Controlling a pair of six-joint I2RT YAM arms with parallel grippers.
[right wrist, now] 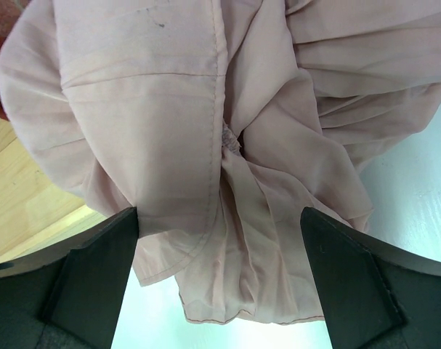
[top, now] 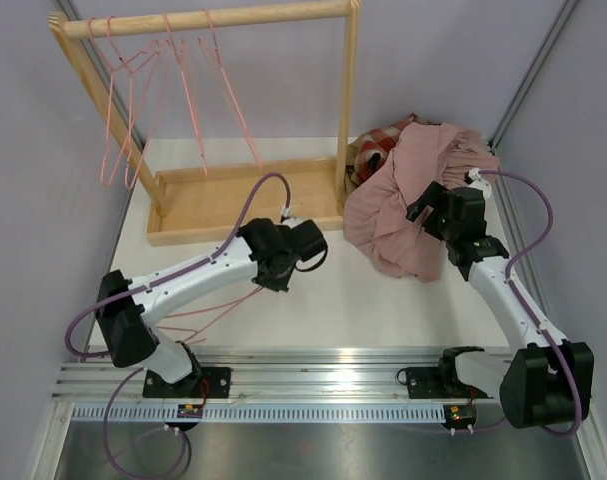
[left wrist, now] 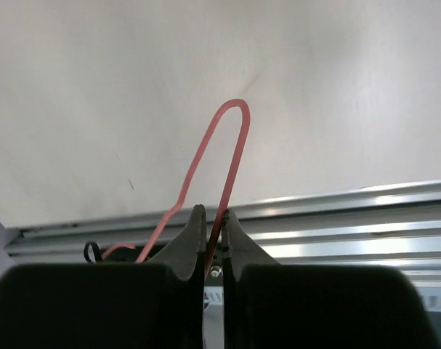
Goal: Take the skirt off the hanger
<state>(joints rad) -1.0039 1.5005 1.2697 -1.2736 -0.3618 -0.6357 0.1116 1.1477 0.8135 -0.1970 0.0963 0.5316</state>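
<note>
The pink skirt (top: pixel 398 205) lies in a crumpled heap on the white table at the right, apart from the hanger. My right gripper (top: pixel 420 208) hovers over its near side. In the right wrist view the jaws stand wide open (right wrist: pixel 219 212), with folds of the skirt (right wrist: pixel 205 123) below and between them. The thin pink wire hanger (top: pixel 211 311) lies low over the table by the left arm. My left gripper (top: pixel 271 275) is shut on it. In the left wrist view the jaws (left wrist: pixel 213 218) pinch the hanger's wire near one of its end corners.
A wooden rack (top: pixel 233 195) stands at the back left, with several pink wire hangers (top: pixel 123 110) on its rail. A red plaid cloth (top: pixel 375 145) lies behind the skirt. A metal rail (top: pixel 313 370) runs along the near table edge.
</note>
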